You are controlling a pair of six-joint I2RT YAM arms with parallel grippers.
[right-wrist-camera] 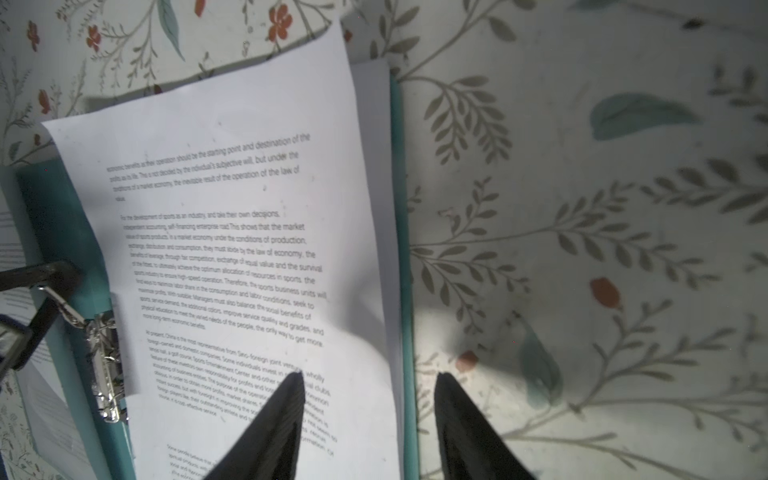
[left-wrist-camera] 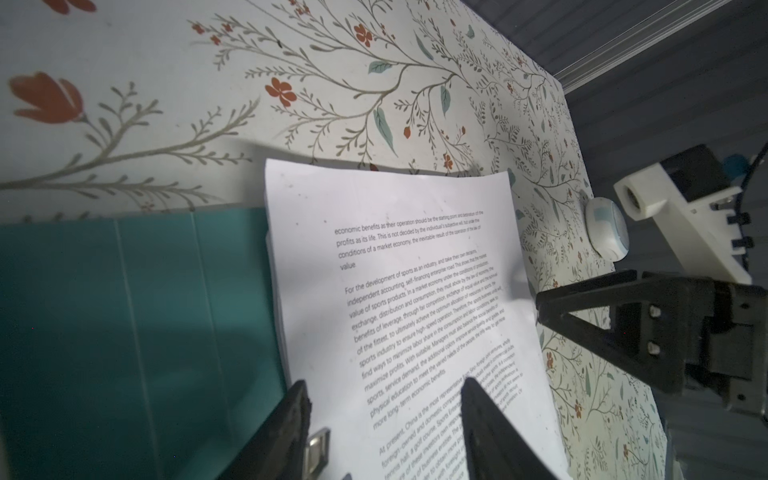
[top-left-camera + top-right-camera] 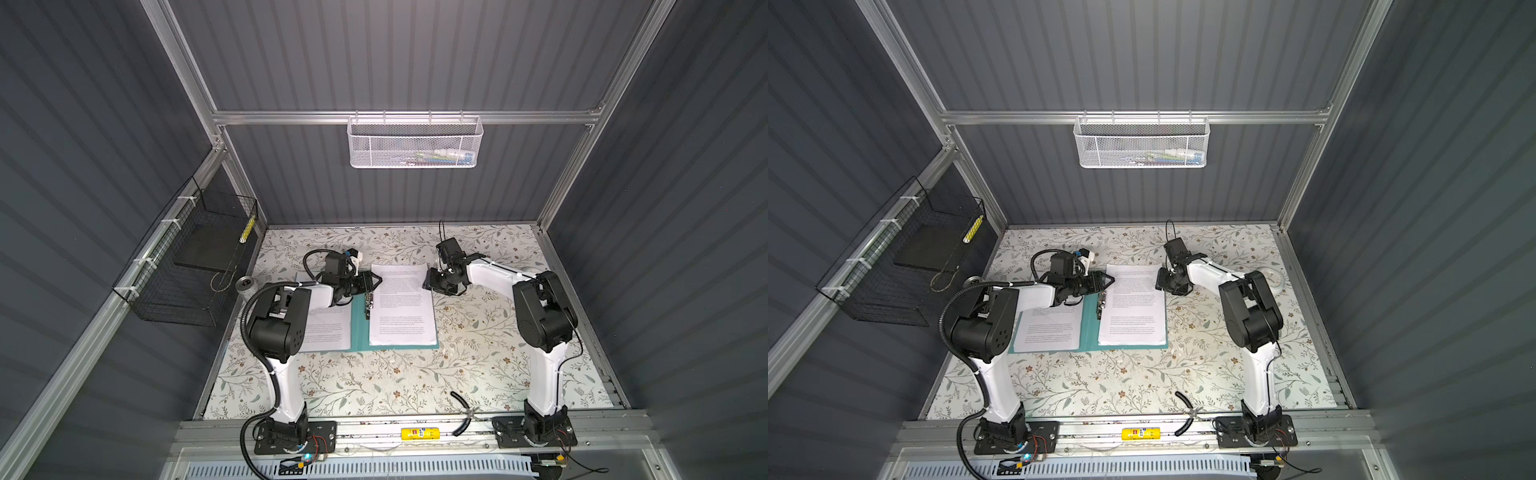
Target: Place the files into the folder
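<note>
Aluminium rail (image 3: 365, 432), floral tabletop (image 3: 374, 382) bearing the folder (image 3: 358, 330), grey ribbed walls (image 3: 415, 62).

The left arm (image 3: 286, 386) and right arm (image 3: 548, 374) rise from the near edge of the tabletop (image 3: 374, 386) and fold inward over its middle. The left end effector (image 3: 376, 280) points right, jaws parted. The right end effector (image 3: 427, 286) faces it, tilted downward, jaws also apart.

folder (image 3: 358, 332): open on table (image 3: 374, 386) | files (image 3: 402, 307): stack on right half | sheets (image 3: 328, 332): left half | clip (image 3: 368, 303): between them
</note>
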